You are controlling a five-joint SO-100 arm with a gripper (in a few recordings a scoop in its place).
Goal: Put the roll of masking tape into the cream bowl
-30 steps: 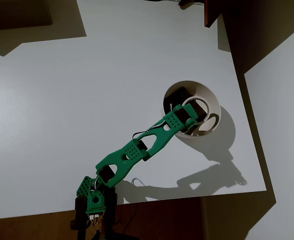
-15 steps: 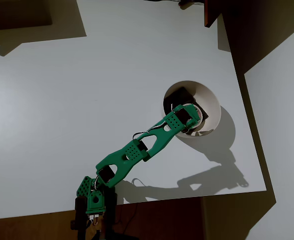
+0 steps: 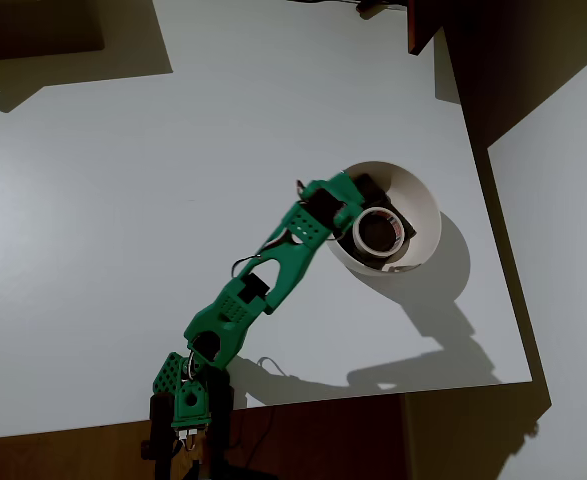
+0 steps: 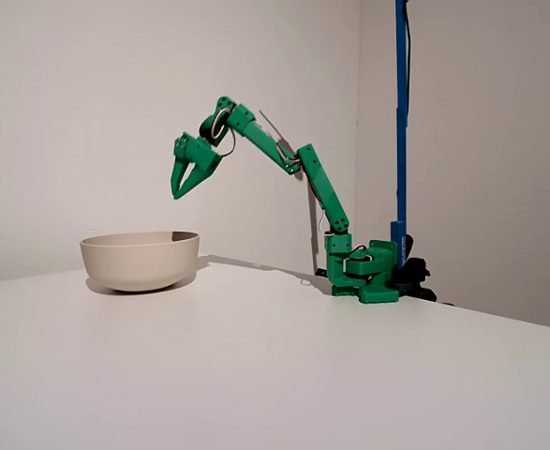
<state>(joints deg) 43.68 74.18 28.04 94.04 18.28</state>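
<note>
The roll of masking tape (image 3: 378, 230) lies flat inside the cream bowl (image 3: 425, 200), beside a dark brown lump (image 3: 371, 187). In the overhead view my green gripper (image 3: 352, 208) hangs over the bowl's left rim, just left of the roll. The fixed view shows the gripper (image 4: 177, 192) well above the bowl (image 4: 140, 261), pointing down, shut, with nothing between its fingers. The bowl's wall hides the roll in the fixed view.
The arm's base (image 3: 185, 398) stands at the table's near edge in the overhead view. A blue pole (image 4: 401, 112) rises behind the base (image 4: 366, 272). The white table ends just right of the bowl (image 3: 493, 250). A dark brown block (image 3: 423, 25) sits at the far edge.
The gripper let go of the roll, which now lies in the bowl. The arm has lifted and swung left, away from the bowl's middle.
</note>
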